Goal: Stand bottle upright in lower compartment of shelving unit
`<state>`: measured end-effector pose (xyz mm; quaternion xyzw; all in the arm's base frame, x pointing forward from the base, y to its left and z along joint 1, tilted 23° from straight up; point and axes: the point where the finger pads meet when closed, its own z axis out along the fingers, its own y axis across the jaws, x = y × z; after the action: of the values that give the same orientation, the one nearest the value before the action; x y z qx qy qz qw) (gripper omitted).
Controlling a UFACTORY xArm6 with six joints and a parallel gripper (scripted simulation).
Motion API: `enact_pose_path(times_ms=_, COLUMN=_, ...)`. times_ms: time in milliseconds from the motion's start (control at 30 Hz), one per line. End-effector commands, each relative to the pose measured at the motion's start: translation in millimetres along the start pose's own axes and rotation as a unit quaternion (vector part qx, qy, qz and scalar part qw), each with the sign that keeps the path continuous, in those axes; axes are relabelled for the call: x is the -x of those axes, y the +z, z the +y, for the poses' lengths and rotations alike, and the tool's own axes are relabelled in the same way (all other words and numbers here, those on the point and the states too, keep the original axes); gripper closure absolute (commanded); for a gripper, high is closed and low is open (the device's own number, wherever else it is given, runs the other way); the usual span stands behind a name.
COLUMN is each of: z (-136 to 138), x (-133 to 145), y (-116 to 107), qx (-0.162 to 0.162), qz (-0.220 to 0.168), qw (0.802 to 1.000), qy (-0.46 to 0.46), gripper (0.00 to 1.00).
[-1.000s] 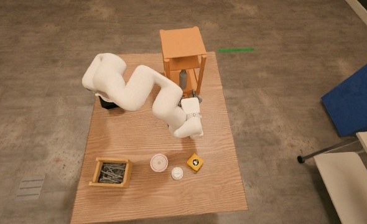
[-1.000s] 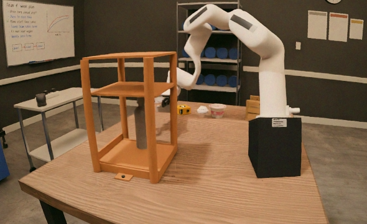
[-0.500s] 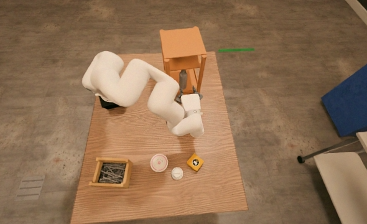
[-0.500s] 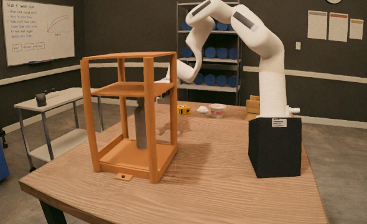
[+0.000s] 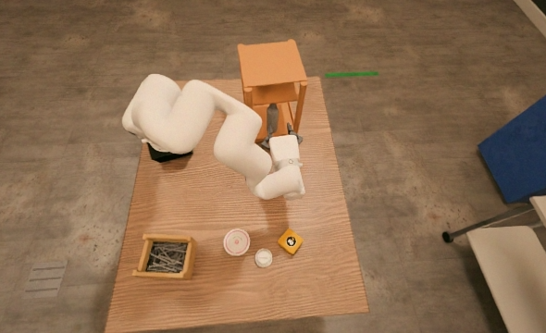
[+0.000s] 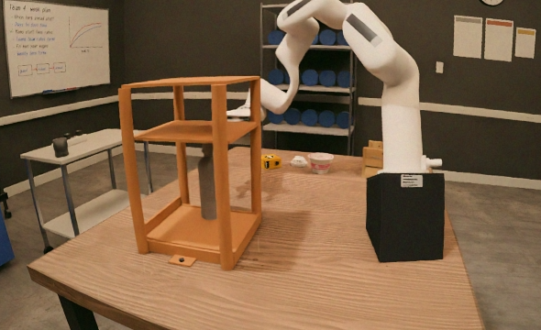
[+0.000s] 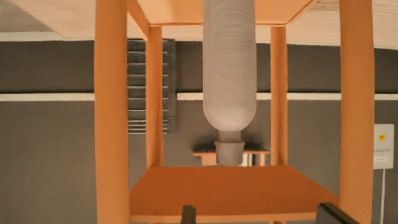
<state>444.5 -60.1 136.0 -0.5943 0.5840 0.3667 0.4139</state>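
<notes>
The grey bottle (image 5: 272,117) (image 6: 207,188) (image 7: 229,75) stands upright, cap up, on the floor of the lower compartment of the orange shelving unit (image 5: 270,60) (image 6: 215,165) (image 7: 110,125). The wrist view is upside down, so the cap points down in it. My gripper (image 5: 280,131) (image 7: 260,216) is open and empty. It sits just outside the shelf's open side, at about the height of the middle shelf, and is clear of the bottle. Only its two dark fingertips show at the bottom of the wrist view.
A wooden box of nails (image 5: 167,256), a white bowl (image 5: 236,241), a small white cup (image 5: 263,257) and a yellow cube (image 5: 290,240) stand at the table's near end. The arm's black pedestal (image 6: 405,215) stands beside the shelf. A small tab (image 6: 182,260) lies by the shelf's foot.
</notes>
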Motion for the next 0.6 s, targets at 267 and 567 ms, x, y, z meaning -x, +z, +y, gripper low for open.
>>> enact_pose_path(times_ms=267, z=-0.7, x=5.8, y=-0.5, qx=0.0, qz=0.001, qw=1.0, qy=-0.001, gripper=0.25)
enact_pose_path(times_ms=567, z=-0.7, x=5.8, y=-0.5, qx=0.0, qz=0.001, qw=1.0, qy=-0.001, gripper=0.0)
